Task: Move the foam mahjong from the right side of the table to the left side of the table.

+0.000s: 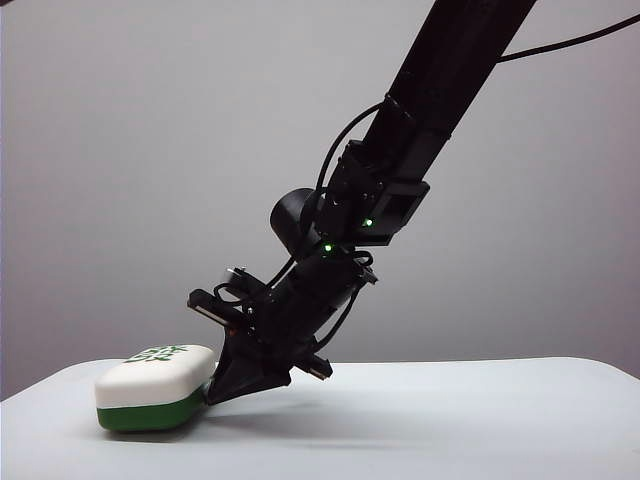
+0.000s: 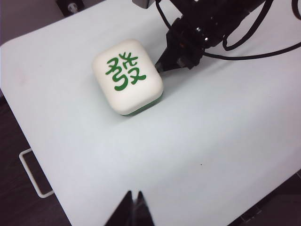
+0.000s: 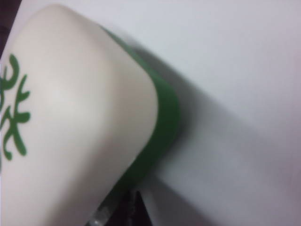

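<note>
The foam mahjong (image 1: 157, 388) lies flat on the white surface (image 1: 450, 420) at the lower left of the exterior frame, white face with its green character upward. The right gripper (image 1: 222, 385), reaching across from the upper right, has its dark tips pressed together against the block's right end, gripping nothing. The left gripper (image 2: 133, 207) hangs above the surface, apart from the block, fingers drawn together, also empty.

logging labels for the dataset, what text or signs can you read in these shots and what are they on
"發": one green Chinese character on the white top face of the foam mahjong, which lies on the table.
No other text on the right gripper beside it or the left gripper.
</note>
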`<state>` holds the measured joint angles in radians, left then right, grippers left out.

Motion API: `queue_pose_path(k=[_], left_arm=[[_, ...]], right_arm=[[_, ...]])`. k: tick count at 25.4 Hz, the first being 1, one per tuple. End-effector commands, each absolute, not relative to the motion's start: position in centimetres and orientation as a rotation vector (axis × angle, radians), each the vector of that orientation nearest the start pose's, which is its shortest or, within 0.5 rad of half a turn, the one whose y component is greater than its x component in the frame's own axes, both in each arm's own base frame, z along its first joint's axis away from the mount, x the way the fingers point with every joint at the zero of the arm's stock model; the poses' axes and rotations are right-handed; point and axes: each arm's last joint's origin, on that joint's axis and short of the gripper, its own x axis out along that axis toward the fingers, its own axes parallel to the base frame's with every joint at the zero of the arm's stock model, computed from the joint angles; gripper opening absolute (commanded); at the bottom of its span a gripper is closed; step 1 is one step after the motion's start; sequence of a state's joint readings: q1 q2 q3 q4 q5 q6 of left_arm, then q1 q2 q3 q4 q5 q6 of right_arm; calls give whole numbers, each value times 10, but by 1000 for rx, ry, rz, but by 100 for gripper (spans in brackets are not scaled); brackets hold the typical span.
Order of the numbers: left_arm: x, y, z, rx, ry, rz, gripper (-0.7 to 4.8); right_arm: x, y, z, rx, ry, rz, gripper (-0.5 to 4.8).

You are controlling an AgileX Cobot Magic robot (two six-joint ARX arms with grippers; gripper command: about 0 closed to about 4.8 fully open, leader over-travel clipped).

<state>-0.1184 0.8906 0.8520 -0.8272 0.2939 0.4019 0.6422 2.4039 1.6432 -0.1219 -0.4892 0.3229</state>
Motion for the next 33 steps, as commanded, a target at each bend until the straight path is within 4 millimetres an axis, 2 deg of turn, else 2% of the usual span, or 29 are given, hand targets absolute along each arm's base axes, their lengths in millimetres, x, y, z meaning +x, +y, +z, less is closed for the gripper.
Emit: queue_pose_path(k=[1,14,23,28,33], left_arm=[[160,-27,288,281,782,-545,-5],[158,-27,288,279,787,-546,-5],[159,-27,289,279,779,-549,-5],[158,-27,288,282,788,-552,-5],[157,-27,287,281,807,-554,-5]], right_arm=[[389,311,91,213,1041,898,-5],[382,325,89,218,1035,901,-5],[383,323,90,229,1044,867,-5],[379,318,112,143,1040,833,-5],[367,309,153,48,1044,881,-5]])
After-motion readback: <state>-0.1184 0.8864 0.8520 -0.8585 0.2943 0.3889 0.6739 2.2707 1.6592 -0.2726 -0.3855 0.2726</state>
